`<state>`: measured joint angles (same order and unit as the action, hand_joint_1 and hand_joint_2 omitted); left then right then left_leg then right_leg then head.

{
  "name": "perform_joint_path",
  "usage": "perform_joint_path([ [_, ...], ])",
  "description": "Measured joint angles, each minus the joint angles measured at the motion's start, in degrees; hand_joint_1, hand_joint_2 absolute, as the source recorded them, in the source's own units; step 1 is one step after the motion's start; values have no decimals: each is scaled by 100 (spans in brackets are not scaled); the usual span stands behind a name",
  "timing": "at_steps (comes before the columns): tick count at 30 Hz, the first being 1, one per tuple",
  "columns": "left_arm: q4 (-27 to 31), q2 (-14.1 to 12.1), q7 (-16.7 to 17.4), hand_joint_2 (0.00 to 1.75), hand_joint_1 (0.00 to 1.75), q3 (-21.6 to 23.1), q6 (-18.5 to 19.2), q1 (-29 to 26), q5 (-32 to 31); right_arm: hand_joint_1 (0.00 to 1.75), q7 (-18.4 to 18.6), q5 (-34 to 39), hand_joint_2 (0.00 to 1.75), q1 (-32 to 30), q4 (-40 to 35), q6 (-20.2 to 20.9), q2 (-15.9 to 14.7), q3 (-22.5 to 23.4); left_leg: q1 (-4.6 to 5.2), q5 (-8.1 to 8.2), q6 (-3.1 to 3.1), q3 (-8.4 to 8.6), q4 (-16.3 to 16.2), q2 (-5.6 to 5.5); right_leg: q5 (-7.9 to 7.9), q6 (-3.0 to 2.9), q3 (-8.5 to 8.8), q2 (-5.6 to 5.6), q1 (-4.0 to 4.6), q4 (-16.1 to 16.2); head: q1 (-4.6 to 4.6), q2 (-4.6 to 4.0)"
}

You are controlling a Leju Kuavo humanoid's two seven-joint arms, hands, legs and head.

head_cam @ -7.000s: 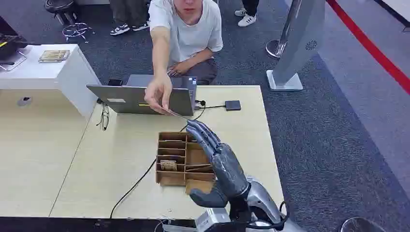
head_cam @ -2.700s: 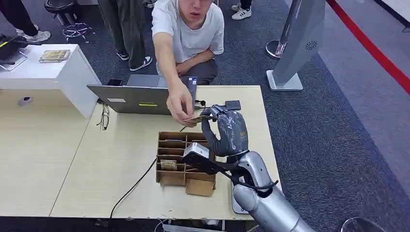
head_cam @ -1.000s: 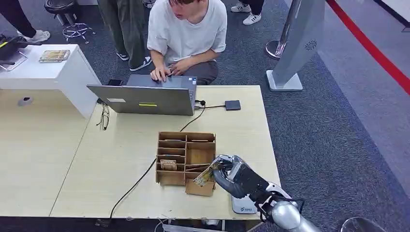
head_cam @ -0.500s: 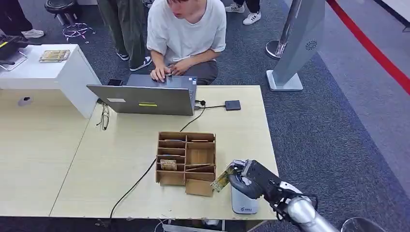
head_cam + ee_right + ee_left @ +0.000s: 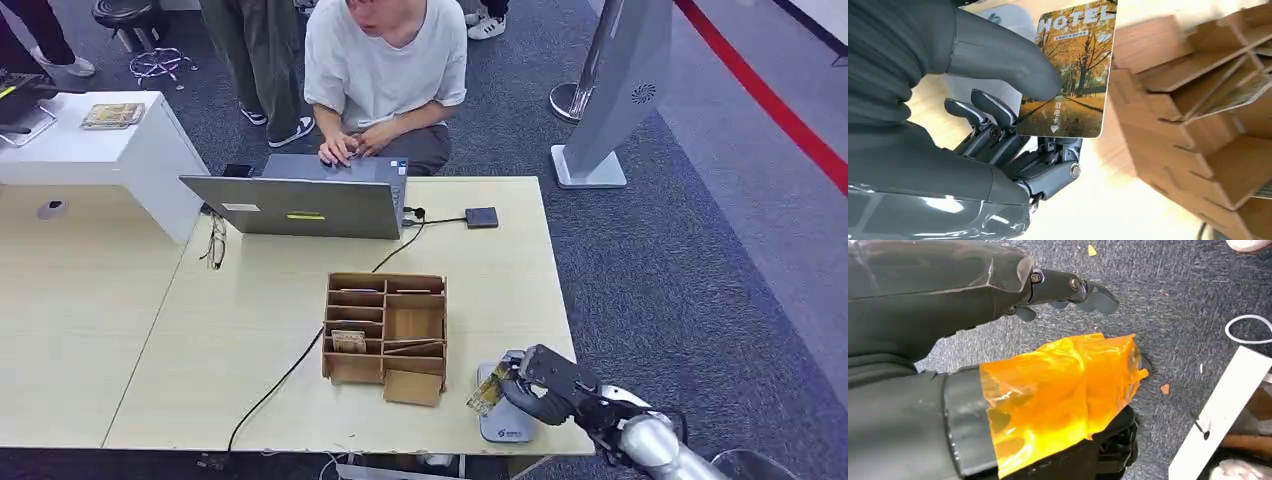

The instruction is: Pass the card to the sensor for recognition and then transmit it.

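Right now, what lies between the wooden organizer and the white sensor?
In the head view, bare tabletop separates the wooden organizer from the white sensor; above that gap hangs the card, gripped by the right robot hand.

Wooden organizer [image 5: 385, 335] is sitting mid-table [image 5: 150, 340], toward the near edge. Sensor [image 5: 503, 425] is lying just right of it at the near right corner. Right hand [image 5: 545, 385] is hovering over the sensor, pinching the card [image 5: 489, 390] between sensor and organizer. Laptop [image 5: 300, 205] is sitting behind the organizer at the far edge; a person [image 5: 385, 70] is sitting behind it. Cable [image 5: 290, 370] is running from the laptop past the organizer's left side to the near edge. Left hand [image 5: 998, 365] is hanging above carpet.
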<state>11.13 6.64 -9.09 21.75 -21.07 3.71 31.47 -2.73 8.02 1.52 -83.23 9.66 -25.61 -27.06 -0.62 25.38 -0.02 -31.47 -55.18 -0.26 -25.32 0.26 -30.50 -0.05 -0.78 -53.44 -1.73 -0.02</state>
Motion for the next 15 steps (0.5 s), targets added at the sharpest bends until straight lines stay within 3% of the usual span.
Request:
perform_joint_path([
  [9, 0, 0, 0, 0, 0, -4, 11, -45, 42, 175, 214, -127, 175, -39, -107, 74, -505, 11, 0, 0, 0, 1, 0, 0, 0, 0, 0, 0, 0, 0, 2, 0],
  [15, 0, -2, 0, 0, 0, -13, 42, -50, 77, 175, 391, -518, 175, -49, -190, -57, -671, 4, 0, 0, 0, 0, 0, 0, 0, 0, 1, 0, 0, 0, 2, 0],
])
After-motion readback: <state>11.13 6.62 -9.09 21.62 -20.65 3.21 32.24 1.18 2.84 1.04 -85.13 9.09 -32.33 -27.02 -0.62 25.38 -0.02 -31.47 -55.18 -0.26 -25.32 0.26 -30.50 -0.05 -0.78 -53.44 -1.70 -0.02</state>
